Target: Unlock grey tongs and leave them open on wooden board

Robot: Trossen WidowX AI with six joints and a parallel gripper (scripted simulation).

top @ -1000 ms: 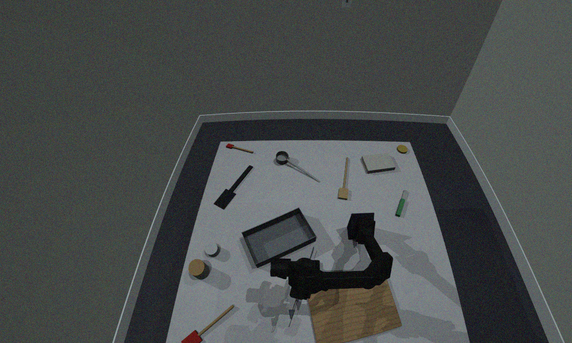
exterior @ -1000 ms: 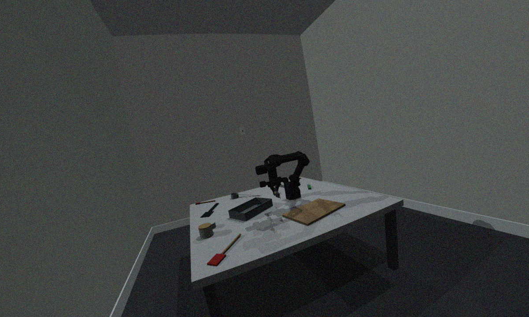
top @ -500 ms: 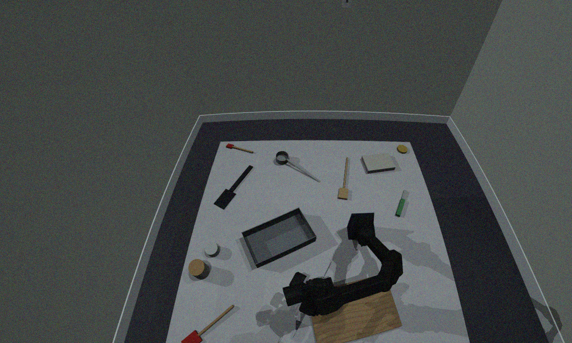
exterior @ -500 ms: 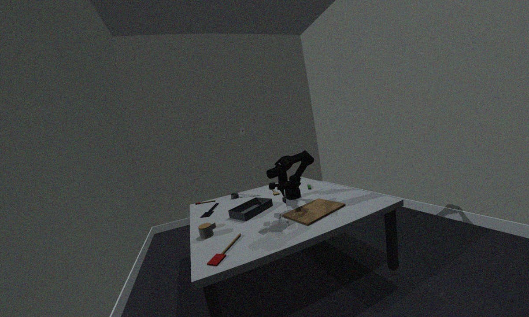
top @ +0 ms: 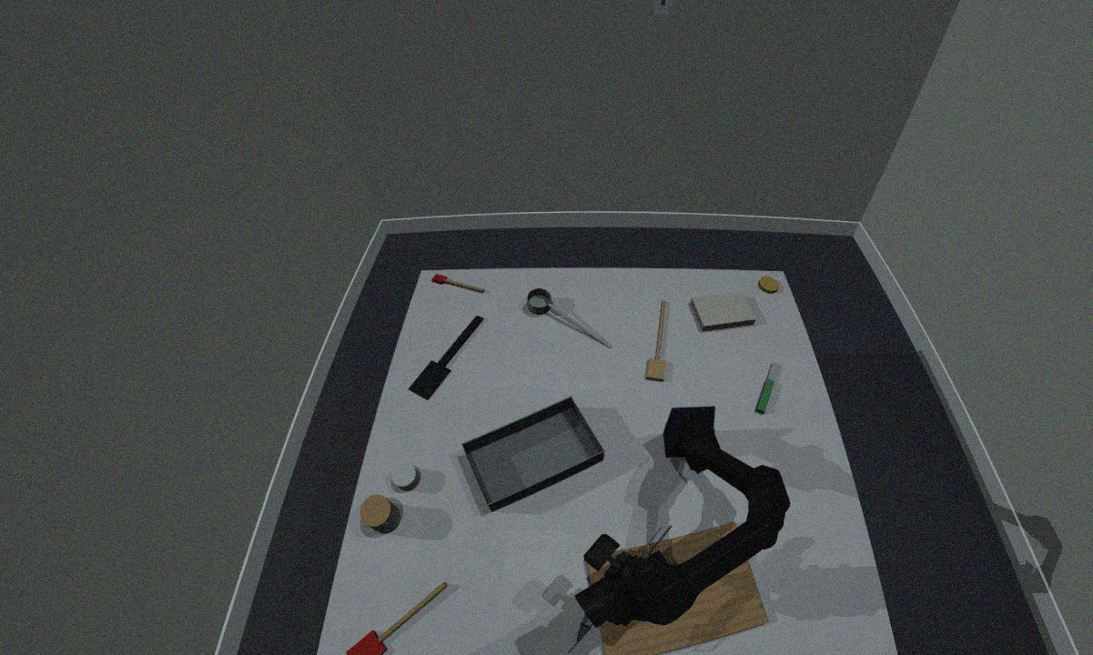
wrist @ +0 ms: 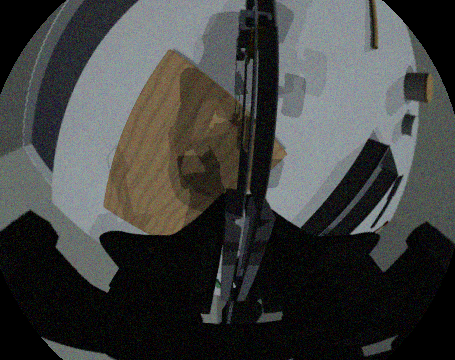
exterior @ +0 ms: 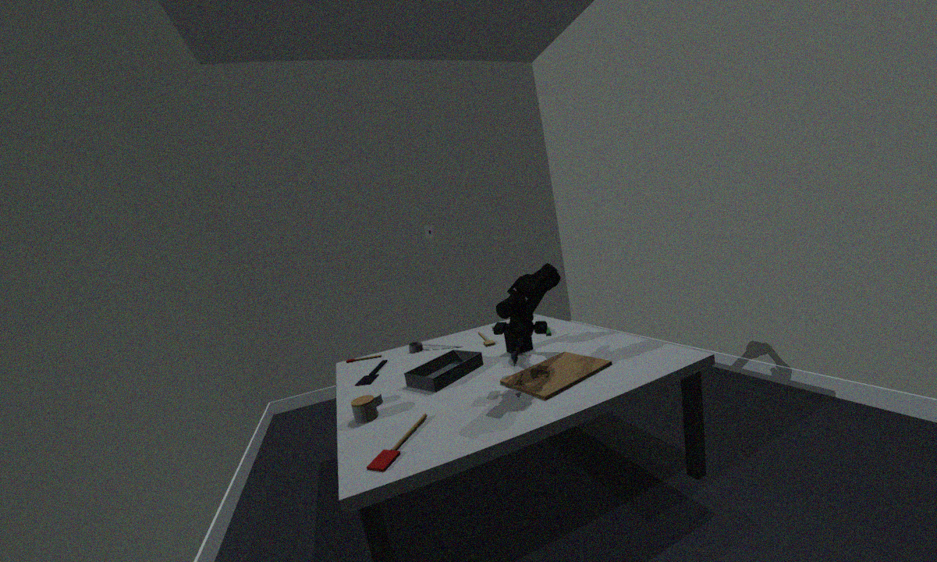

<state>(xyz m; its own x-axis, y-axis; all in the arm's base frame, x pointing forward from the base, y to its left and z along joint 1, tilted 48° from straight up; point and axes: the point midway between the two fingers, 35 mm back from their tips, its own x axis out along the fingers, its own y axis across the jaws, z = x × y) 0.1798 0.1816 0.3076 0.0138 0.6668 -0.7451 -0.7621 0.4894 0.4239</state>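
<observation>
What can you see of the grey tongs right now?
The slim grey metal tongs are clamped in the black pincer, which is shut on them. In the wrist view they run straight out from the pincer as two thin dark arms lying close together, so they look closed; the lock itself cannot be made out. In the exterior view they are held roughly level near the edge of the rectangular wooden board. Whether they touch it is unclear.

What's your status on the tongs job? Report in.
Gripper shut on tongs, held roughly level. Above wooden board edge, not yet set down. Roasting tin behind, nothing blocking.
</observation>
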